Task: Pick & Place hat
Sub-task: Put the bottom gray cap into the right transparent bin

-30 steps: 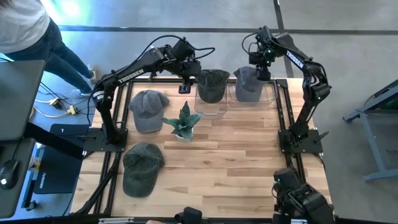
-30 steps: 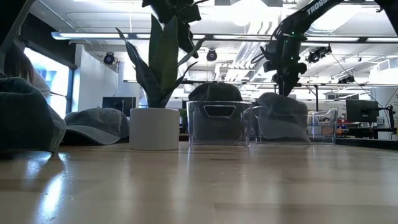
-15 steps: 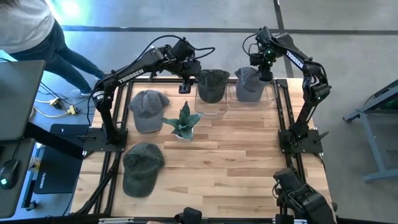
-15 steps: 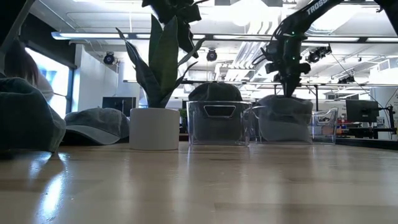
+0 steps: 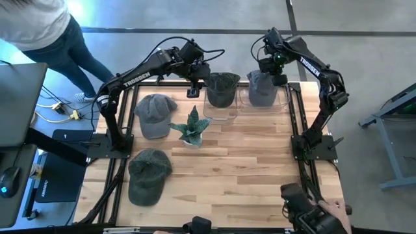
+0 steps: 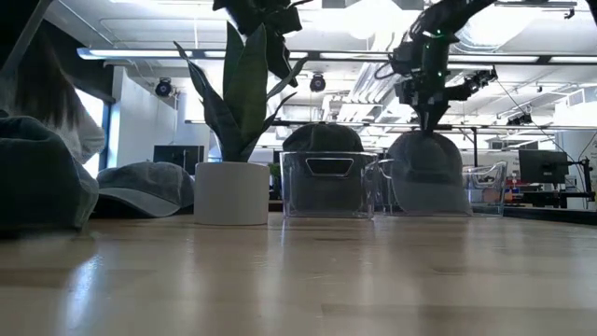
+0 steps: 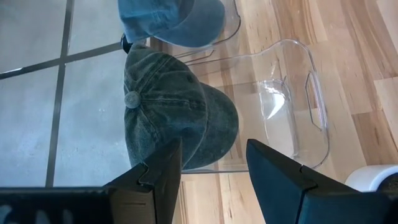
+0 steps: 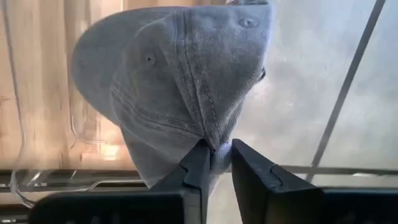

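A grey-blue hat (image 5: 261,91) sits in the right clear bin (image 5: 283,99) at the table's far edge, with my right gripper (image 6: 431,119) shut on its crown. A dark green hat (image 7: 177,118) fills the left clear bin (image 7: 298,106). My left gripper (image 5: 194,88) hovers open just left of that bin and touches nothing. Another grey-blue hat (image 5: 154,114) and another dark green hat (image 5: 148,174) lie brim-down on the table's left half. My right gripper pinches a fold at the top of the hat's crown (image 8: 211,138) between its two fingers, coming from above and pointing down. The crown is drawn up into a taut peak (image 6: 429,140). The hat hangs below the fingers, its lower part (image 6: 427,196) still inside the bin.
A potted plant (image 5: 192,127) stands on the table in front of the left bin. A person (image 5: 45,26) stands beyond the table's far left corner. Bare wood (image 5: 253,169) covers the table's near right part.
My right gripper has come down onto the grey-blue hat, shut on its crown and risen a little. The hat's top has been pulled from a rounded dome into a tall peak, while its lower part has stayed in the bin.
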Tool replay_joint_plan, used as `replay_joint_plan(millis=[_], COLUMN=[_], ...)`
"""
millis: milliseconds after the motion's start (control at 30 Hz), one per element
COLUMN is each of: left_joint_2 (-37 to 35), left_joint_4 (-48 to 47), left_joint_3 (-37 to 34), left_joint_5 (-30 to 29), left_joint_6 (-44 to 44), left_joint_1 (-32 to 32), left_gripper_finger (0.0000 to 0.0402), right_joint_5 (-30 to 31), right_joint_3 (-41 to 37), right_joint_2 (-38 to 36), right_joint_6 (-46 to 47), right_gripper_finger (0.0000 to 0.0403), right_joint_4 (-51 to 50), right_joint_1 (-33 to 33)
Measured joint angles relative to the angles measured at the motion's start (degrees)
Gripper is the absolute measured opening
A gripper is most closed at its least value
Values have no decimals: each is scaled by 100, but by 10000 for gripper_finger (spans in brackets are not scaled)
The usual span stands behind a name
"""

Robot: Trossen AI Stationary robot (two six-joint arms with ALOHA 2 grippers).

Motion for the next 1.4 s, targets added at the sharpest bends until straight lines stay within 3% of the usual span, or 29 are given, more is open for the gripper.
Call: replay_joint_plan(millis=[133, 400, 600, 1167, 1400], left_joint_2=[0, 0, 0, 0, 0], left_joint_4=[2, 0, 0, -5, -9], left_joint_3=[1, 2, 2, 2, 2], left_joint_5=[0, 0, 0, 0, 0], left_joint_6=[-4, -85, -105, -114, -149], left_joint_1=[0, 0, 0, -1, -2], left_gripper_finger=[174, 174, 174, 174, 174], right_joint_5=[1, -8, -5, 421, 495], right_joint_3=[1, 1, 1, 1, -210], right_joint_2=[-10, -10, -10, -10, -9], right_joint_6=[-76, -70, 518, 725, 863], right_gripper_finger=[40, 75, 70, 77, 101], right_joint_4=[-1, -76, -115, -330, 96], right_joint_1=[185, 401, 391, 338, 338])
